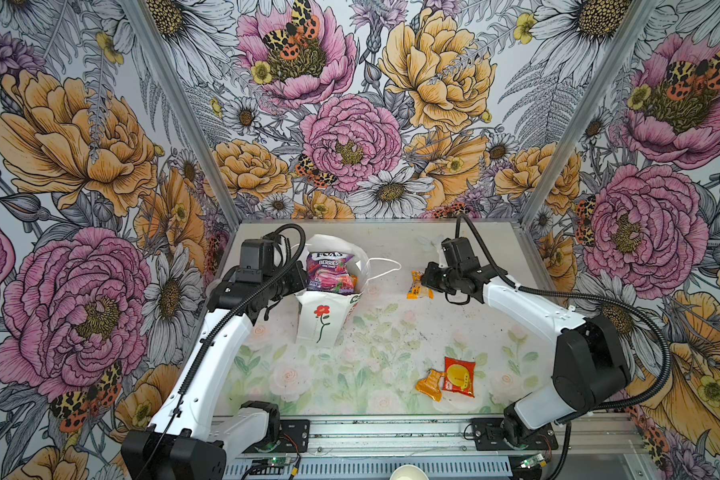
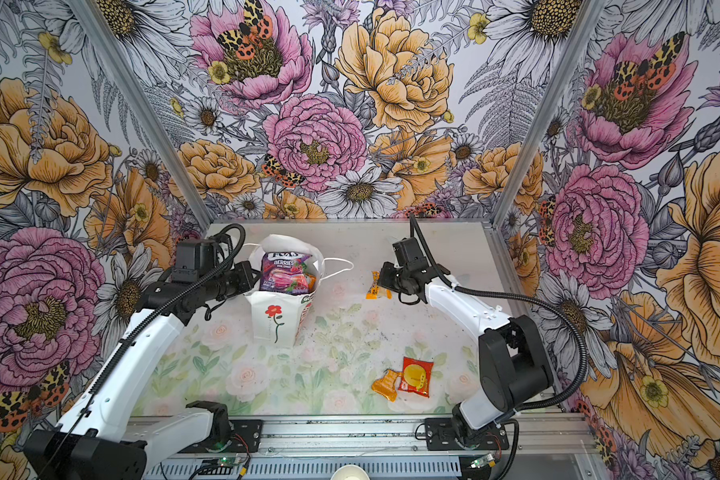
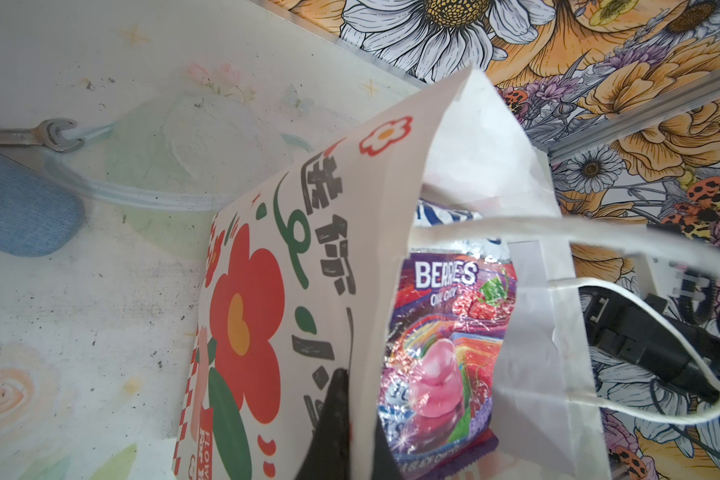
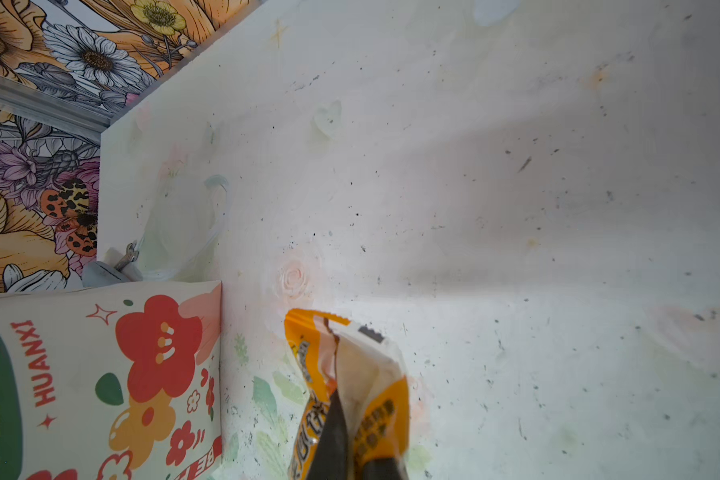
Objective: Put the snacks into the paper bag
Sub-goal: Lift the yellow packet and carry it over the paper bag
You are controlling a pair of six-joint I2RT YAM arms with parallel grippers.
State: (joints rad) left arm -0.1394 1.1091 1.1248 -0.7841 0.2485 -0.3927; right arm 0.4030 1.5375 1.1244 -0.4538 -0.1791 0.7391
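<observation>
The white paper bag point(image 1: 314, 328) point(image 2: 267, 328) stands upright at the back left, a red flower on its front. A purple berries packet point(image 1: 329, 272) point(image 3: 445, 345) sticks out of its open top, with more packets under it. My left gripper point(image 3: 356, 440) is shut on the bag's side wall point(image 3: 371, 249), one finger outside and one inside. To the bag's right, my right gripper point(image 4: 356, 457) point(image 1: 427, 280) is shut on a small orange packet point(image 4: 350, 365) point(image 1: 417, 286), well above the table. A red packet point(image 1: 459, 376) and another orange packet point(image 1: 430, 384) lie at the front right.
One of the bag's cord handles point(image 1: 385, 266) loops out to the right, toward the right arm. A wrench point(image 3: 30, 135) and a blue object point(image 3: 17, 208) lie near the table's left edge, to the left of the bag. A paper cup's rim point(image 1: 406, 473) shows beyond the front rail.
</observation>
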